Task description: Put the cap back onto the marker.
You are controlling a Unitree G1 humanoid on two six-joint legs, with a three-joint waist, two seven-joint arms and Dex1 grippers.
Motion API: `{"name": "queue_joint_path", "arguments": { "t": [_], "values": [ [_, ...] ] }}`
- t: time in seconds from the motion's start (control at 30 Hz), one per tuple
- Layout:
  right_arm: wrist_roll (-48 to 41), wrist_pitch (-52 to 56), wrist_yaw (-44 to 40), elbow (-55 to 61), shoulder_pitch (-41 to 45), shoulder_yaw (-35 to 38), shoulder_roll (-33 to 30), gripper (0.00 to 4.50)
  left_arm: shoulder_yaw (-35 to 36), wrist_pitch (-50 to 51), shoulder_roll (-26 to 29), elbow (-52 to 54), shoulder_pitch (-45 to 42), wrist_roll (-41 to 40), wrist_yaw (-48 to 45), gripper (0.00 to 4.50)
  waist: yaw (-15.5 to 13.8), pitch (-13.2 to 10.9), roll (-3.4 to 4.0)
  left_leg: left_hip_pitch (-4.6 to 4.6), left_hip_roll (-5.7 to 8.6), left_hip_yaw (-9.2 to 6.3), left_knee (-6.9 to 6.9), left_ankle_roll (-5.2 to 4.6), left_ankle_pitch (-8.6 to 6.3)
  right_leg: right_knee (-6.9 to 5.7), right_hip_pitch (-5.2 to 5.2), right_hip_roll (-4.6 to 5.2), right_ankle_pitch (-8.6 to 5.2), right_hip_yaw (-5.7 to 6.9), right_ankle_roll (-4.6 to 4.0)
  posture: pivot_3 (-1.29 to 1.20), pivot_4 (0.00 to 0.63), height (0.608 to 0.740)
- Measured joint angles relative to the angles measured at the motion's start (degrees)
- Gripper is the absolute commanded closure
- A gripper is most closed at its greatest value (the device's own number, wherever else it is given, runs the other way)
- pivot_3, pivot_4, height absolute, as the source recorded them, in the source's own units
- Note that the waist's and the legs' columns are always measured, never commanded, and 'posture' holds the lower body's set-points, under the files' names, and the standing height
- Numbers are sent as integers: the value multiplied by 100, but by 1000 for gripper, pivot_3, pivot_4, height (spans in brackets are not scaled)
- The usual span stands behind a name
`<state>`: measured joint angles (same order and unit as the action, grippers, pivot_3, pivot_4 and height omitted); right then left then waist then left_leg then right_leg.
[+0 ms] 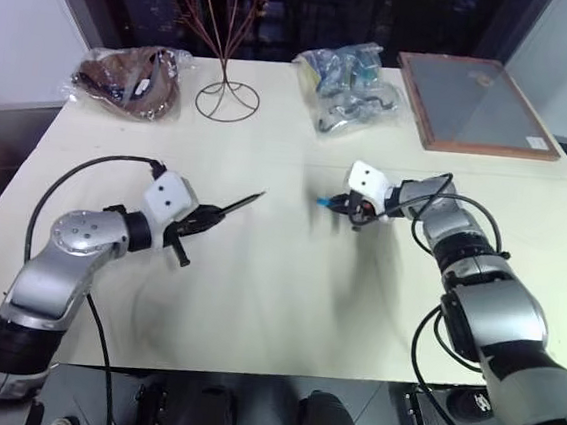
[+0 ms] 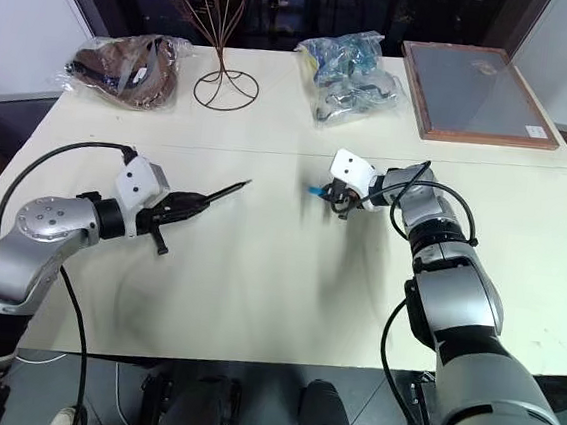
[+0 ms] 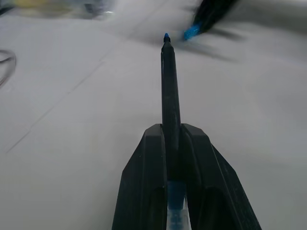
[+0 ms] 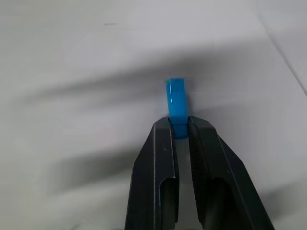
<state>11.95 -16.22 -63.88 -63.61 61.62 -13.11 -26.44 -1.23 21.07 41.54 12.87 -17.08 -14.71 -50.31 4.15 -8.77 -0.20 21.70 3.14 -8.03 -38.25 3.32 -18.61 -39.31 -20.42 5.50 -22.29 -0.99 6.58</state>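
While both parts are gripped | left gripper (image 1: 205, 221) clamps marker (image 1: 232, 208) | right gripper (image 4: 181, 130) pinches cap (image 4: 176, 101) | well apart | alignment and capping remain.

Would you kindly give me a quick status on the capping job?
Left gripper shut on marker, tip bare. Right gripper shut on cap, apart from marker tip. Nothing between them.

Both eye views look down from the head toward twelve o'clock across the same desk (image 1: 255, 300), while each wrist view peers closely along its own gripper at the desktop.
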Motion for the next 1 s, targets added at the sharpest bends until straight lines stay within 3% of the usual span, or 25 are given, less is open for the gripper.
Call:
{"name": "queue_joint_path", "arguments": {
  "t": [0.23, 0.47, 0.73, 1.0],
  "values": [
    [-460, 746, -976, 3038, -873, 13, -660, 4474, -471, -1546, 9, -1556, -927, 352, -977, 4500, -16, 0, 0, 9, 3, -3, -2, 0, 0, 0, -2, 0, 0, 6, 0, 0, 150, 740],
    [-978, 2189, -1174, 5058, -1378, 39, -865, 4474, -718, -2372, -238, -2598, -1499, 574, -1401, 4500, -9, 0, 0, 11, 3, -4, -3, 0, 0, -2, -3, -3, 0, 8, 0, 0, 150, 740],
    [-1104, 2732, -995, 5559, -1414, -30, -840, 4474, -774, -3056, -341, -2988, -1750, 825, -1548, 4500, -17, 0, 0, 13, 6, -10, -3, 0, 0, -6, -4, 2, 0, 9, 0, 0, 150, 740],
    [-1110, 2724, -902, 5548, -1415, -147, -791, 4474, -739, -3063, -340, -2709, -1701, 842, -1483, 4500, -11, 0, 0, 13, 5, -12, -3, 0, 0, -8, -7, 2, 0, 8, 0, 0, 150, 740]
  ]
}}
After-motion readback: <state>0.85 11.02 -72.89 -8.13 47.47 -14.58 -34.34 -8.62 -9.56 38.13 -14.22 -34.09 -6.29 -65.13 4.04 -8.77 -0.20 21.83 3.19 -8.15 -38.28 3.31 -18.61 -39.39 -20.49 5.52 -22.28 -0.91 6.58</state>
